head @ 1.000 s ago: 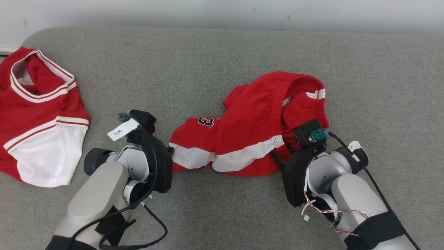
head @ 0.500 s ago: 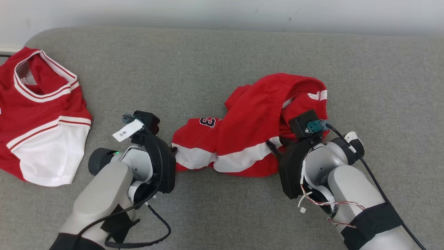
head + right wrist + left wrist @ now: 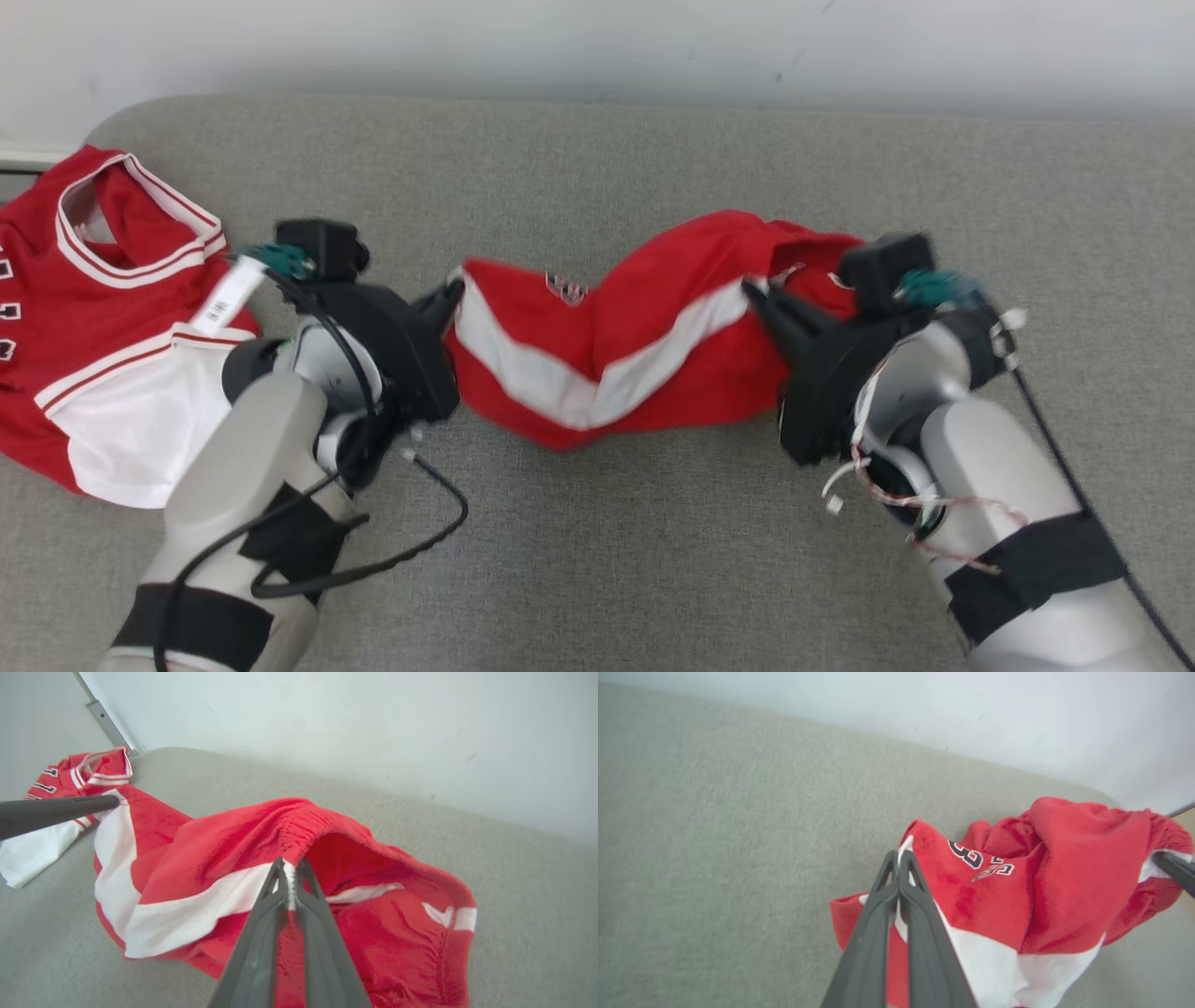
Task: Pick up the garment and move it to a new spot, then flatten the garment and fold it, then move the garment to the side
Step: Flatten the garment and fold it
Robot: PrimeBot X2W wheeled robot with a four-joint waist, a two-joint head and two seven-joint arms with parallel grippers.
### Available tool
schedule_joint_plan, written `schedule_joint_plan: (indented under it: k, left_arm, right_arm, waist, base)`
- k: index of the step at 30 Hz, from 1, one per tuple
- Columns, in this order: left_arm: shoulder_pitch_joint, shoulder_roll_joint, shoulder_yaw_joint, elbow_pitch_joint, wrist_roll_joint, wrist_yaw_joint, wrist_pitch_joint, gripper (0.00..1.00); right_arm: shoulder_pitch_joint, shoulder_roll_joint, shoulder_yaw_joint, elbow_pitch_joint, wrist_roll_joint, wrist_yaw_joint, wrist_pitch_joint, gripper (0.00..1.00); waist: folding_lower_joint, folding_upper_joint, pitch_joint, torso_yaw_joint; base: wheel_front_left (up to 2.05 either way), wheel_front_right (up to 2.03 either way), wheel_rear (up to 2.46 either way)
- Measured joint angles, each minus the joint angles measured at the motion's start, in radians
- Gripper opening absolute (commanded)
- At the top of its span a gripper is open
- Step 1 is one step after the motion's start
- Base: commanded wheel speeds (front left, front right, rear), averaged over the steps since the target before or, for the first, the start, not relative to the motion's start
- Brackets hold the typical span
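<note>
The garment (image 3: 616, 355) is a pair of red shorts with a white side stripe and a small dark number, stretched and sagging between my two grippers above the grey surface. My left gripper (image 3: 455, 291) is shut on its left corner, seen close in the left wrist view as the left gripper (image 3: 899, 856) pinching the white-edged hem of the garment (image 3: 1017, 896). My right gripper (image 3: 752, 291) is shut on the right end; the right wrist view shows the right gripper (image 3: 289, 863) clamped on the white stripe by the waistband of the garment (image 3: 224, 854).
A red and white jersey (image 3: 112, 336) lies flat at the far left of the grey padded surface (image 3: 597, 560), close beside my left forearm; it also shows as the jersey (image 3: 79, 772). A pale wall (image 3: 597, 42) runs along the far edge.
My right gripper has shut on the shorts' right end. Both grippers have risen and moved apart, pulling the crumpled shorts up off the surface and stretching them out. The camera has also shifted.
</note>
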State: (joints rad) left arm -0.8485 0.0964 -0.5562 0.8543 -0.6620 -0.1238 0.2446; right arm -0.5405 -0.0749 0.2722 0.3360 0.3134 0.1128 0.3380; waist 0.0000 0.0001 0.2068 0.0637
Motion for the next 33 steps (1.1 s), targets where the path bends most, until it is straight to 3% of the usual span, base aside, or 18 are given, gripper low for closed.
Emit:
schedule_joint_plan:
  k: [8, 12, 17, 21, 25, 29, 33]
  left_arm:
    - [-0.096, -0.034, 0.152, -0.108, -0.079, 0.0, -0.257, 0.0]
    - [-0.108, -0.039, 0.185, -0.168, -0.105, 0.0, -0.366, 0.0]
    - [-0.007, -0.054, 0.208, -0.286, -0.197, -0.001, -0.406, 0.0]
    - [0.095, -0.054, 0.236, -0.525, -0.352, 0.0, -0.393, 0.0]
    - [0.13, -0.052, 0.247, -0.676, -0.384, -0.001, -0.351, 0.0]
    - [0.2, -0.054, 0.209, -0.657, -0.37, 0.052, -0.281, 0.0]
    - [0.223, -0.053, 0.215, -0.5, -0.365, 0.118, -0.265, 0.0]
  right_arm:
    - [-0.099, -0.001, -0.113, -0.1, 0.032, -0.034, -0.159, 0.0]
    - [-0.098, -0.023, -0.15, -0.148, 0.049, -0.033, -0.207, 0.0]
    - [0.044, -0.023, -0.182, -0.259, 0.159, -0.016, -0.205, 0.0]
    - [0.179, -0.012, -0.221, -0.457, 0.293, -0.007, -0.179, 0.0]
    - [0.213, -0.007, -0.25, -0.569, 0.371, -0.008, -0.132, 0.0]
    - [0.226, -0.004, -0.236, -0.489, 0.378, -0.044, -0.058, 0.0]
    - [0.116, 0.012, -0.184, -0.254, 0.381, -0.081, -0.018, 0.0]
  waist:
    - [0.0, -0.0001, -0.054, -0.006]
    - [-0.0001, -0.0001, -0.091, -0.011]
    - [-0.0001, -0.0001, -0.142, -0.019]
    - [-0.0002, -0.0001, -0.184, -0.027]
    - [-0.0004, -0.0003, -0.212, -0.042]
    - [-0.0004, -0.0002, -0.208, -0.061]
    - [0.0, -0.0001, -0.172, -0.076]
  base:
    - [0.0, 0.0, 0.0]
    - [0.0, 0.0, 0.0]
    - [0.0, 0.0, 0.0]
    - [0.0, 0.0, 0.0]
    - [0.0, 0.0, 0.0]
    - [0.0, 0.0, 0.0]
    - [0.0, 0.0, 0.0]
